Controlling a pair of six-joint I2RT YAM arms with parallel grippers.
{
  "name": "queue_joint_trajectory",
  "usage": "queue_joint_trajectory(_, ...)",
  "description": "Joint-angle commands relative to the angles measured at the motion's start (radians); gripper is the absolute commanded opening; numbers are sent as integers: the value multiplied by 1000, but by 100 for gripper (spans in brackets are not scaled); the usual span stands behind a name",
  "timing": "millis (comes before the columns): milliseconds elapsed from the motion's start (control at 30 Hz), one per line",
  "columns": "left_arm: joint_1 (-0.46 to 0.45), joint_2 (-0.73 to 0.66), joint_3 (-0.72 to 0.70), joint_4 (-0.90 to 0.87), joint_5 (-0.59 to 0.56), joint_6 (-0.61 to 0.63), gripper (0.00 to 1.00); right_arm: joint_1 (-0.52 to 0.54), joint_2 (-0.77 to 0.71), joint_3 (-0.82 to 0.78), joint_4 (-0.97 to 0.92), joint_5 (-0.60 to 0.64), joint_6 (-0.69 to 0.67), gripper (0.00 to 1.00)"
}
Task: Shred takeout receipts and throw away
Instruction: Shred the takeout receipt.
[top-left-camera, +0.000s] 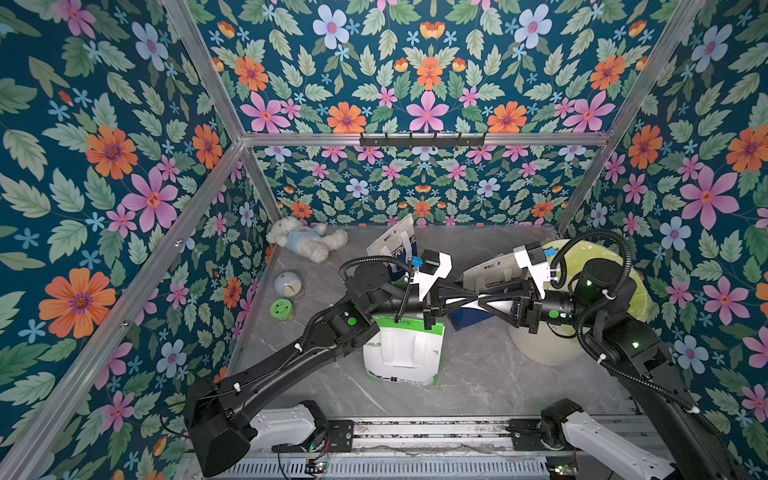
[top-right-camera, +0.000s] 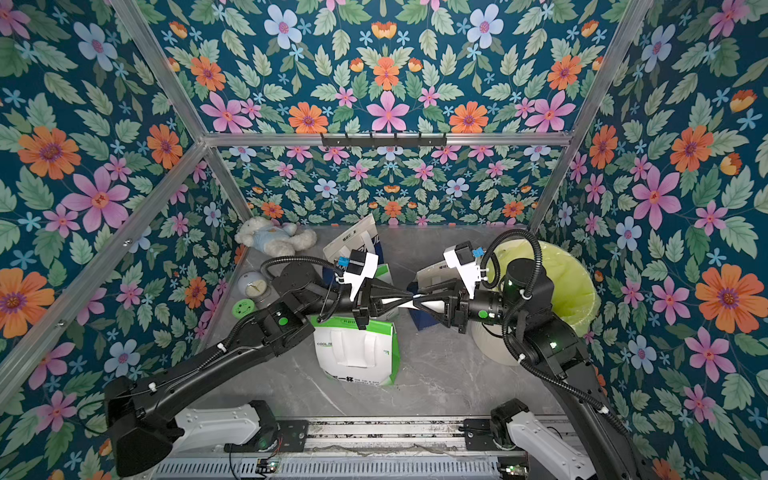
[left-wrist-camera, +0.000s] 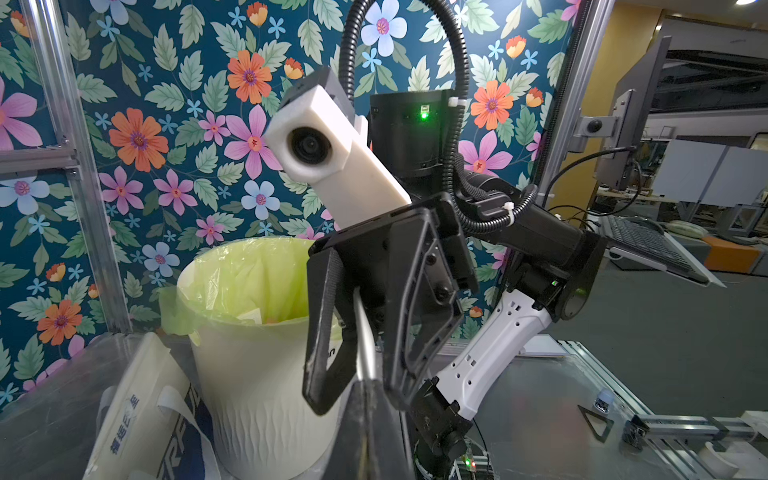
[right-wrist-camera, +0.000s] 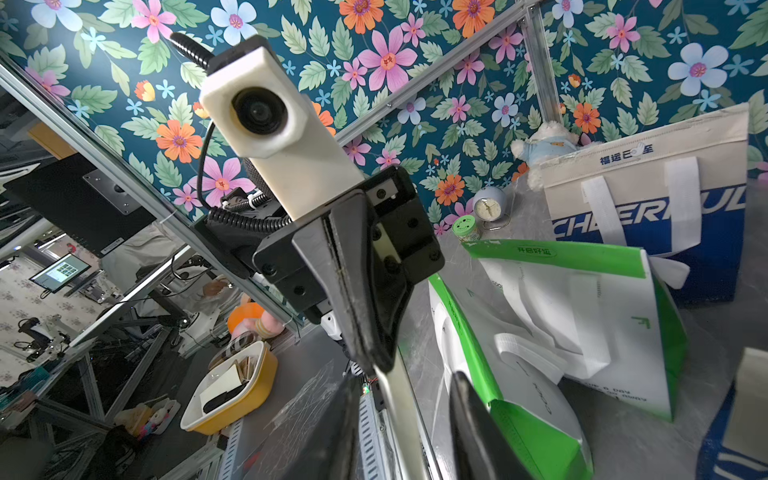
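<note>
**Grip**
- Left gripper (top-left-camera: 467, 298) and right gripper (top-left-camera: 484, 299) meet tip to tip above the worktop (top-left-camera: 478, 382).
- The receipt (top-left-camera: 464, 305) spans both of them. In both top views it shows only as white slivers under the black fingers, and the jaw gaps cannot be read there.

**Left wrist view**
- The right gripper (left-wrist-camera: 360, 390) faces the camera.
- Its jaws are released, and its fingers (left-wrist-camera: 328, 332) stand apart.
- The receipt (left-wrist-camera: 365, 332) runs edge-on through the gap and does not visibly press on either finger.
- The bin (left-wrist-camera: 249, 374), with its yellow-green liner, stands just behind.

**Right wrist view**
- The left gripper (right-wrist-camera: 374, 357) faces the camera.
- Its jaws are clenched on the receipt (right-wrist-camera: 399, 390), which leaves the tip as a thin pale strip.
- The strip passes between the right gripper's own fingers (right-wrist-camera: 478, 432), which are spread to either side of it.

**Surroundings**
- In both top views, the green bag (top-left-camera: 403, 353) lies under the left arm.
- One blue bag (top-left-camera: 395, 245) stands near the back wall.
- The right wrist view and both top views show the print on these bags.
- All four views show the second blue bag (top-left-camera: 490, 274), which lies against the bin (top-left-camera: 540, 345).
</note>
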Motion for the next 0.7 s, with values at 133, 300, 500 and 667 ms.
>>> queue_joint_trajectory(133,0,-3,2,-8,-4,12,0,1,-17,8,18,-35,-6,47)
queue_joint_trajectory(300,-1,2,8,-2,-1,10,0,1,-8,2,36,-36,3,37)
queue_joint_trajectory(500,0,9,13,3,8,4,0,0,2,-4,45,-13,6,30)
queue_joint_trajectory(667,-2,5,9,3,13,3,0,1,-2,-7,55,9,10,22)
